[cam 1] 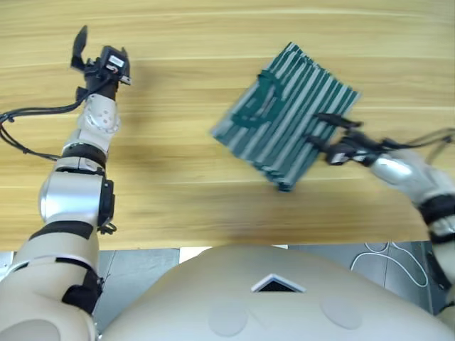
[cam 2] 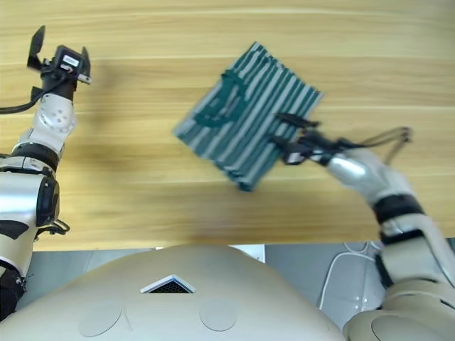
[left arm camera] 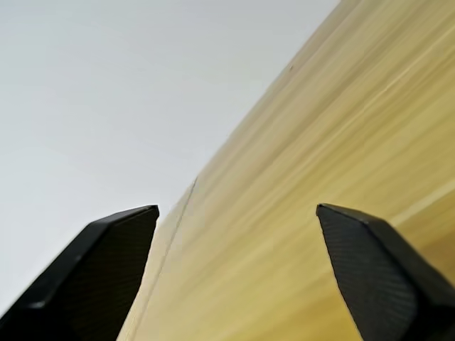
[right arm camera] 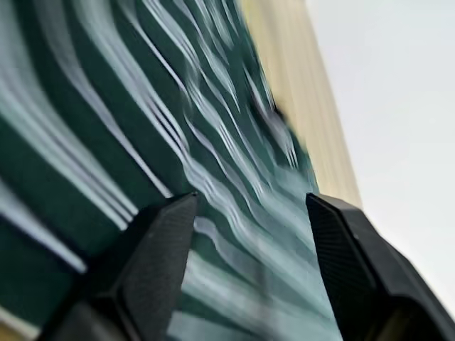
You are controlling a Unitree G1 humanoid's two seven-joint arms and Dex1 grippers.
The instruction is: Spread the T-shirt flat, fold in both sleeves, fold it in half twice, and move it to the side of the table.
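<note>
The T-shirt (cam 1: 284, 117), green with pale stripes, lies folded into a small tilted rectangle on the wooden table (cam 1: 178, 170), right of centre. My right gripper (cam 1: 323, 131) is open at the shirt's right edge, its fingers low over the cloth. In the right wrist view the striped cloth (right arm camera: 142, 106) runs beneath and beyond the two spread fingertips (right arm camera: 153, 249). My left gripper (cam 1: 99, 57) is held up over bare wood at the far left, open and holding nothing. The left wrist view has its fingers (left arm camera: 106, 249) wide apart over the table.
Black cables (cam 1: 21, 128) trail from the left arm over the table's left side. The table's front edge (cam 1: 213, 245) runs close below the shirt. A white cable (cam 1: 387, 252) lies on the floor beyond the edge at the right.
</note>
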